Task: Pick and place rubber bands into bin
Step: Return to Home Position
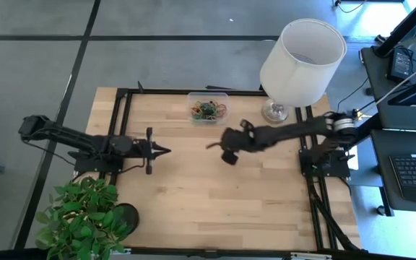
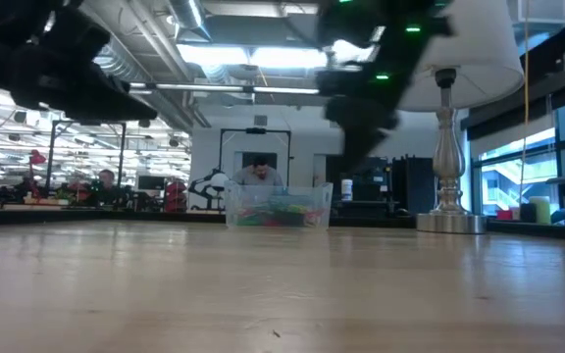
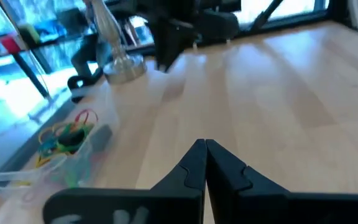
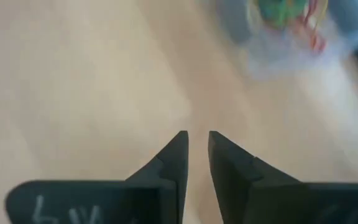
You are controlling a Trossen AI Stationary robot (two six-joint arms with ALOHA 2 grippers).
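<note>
Plant [image 1: 81, 217] in dark pot sits at lower-left corner of wooden table [image 1: 215, 202] in high view. Left arm comes in from table's left edge. Left gripper [image 1: 163, 151] hovers over left-centre of tabletop, pointing twd the middle. Its jaws are together, tips touching in left wrist view, nothing btwn them.

Bin [image 1: 208, 108], clear plastic w/ low walls, stands at far edge of table, approx centre, just left of lamp base. Rubber bands [image 1: 208, 110] lie tangled inside it; red, green and yellow ones can be made out. In low view a person [image 2: 259, 172] shows in the room behind the bin.

Right gripper [image 1: 211, 145] hangs above table centre, on the near side of bin and apart from it. It points left twd left gripper, w/ bare tabletop btwn the two. In right wrist view its jaws stand a narrow slit apart, gripping nothing.

Lamp [image 1: 302, 61], w/ white cylindrical shade and metal base, stands at far-right of table. Right arm runs back from gripper to its mount at right edge.
</note>
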